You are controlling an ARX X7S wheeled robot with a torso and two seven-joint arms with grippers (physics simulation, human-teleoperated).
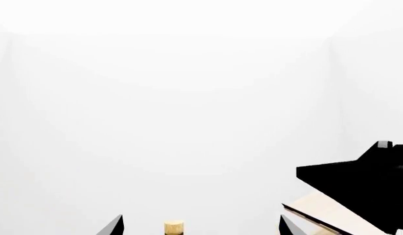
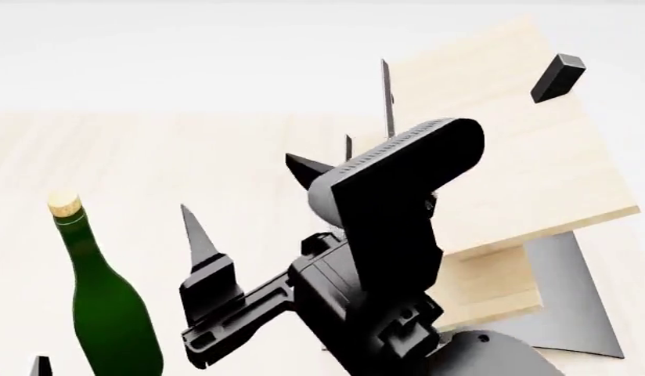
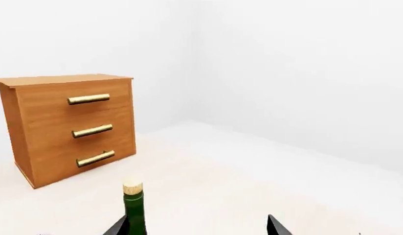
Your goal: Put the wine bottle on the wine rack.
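Wine bottle (image 2: 103, 305) stands upright on the tabletop (image 2: 145, 157), left of the wine rack (image 2: 510, 157). Your right tool (image 2: 250, 204) sits between them, spread wide and empty, ready to close; left tool is open and empty too.

Dark green wine bottle (image 2: 106, 305) with tan cork, pale wood wine rack (image 2: 510, 149), brown cabinet (image 3: 68, 127).

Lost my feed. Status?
Right hand open, empty. Left hand open, empty. Dark green glass wine bottle upright, unheld. Pale wood wine rack empty. Nothing blocking.
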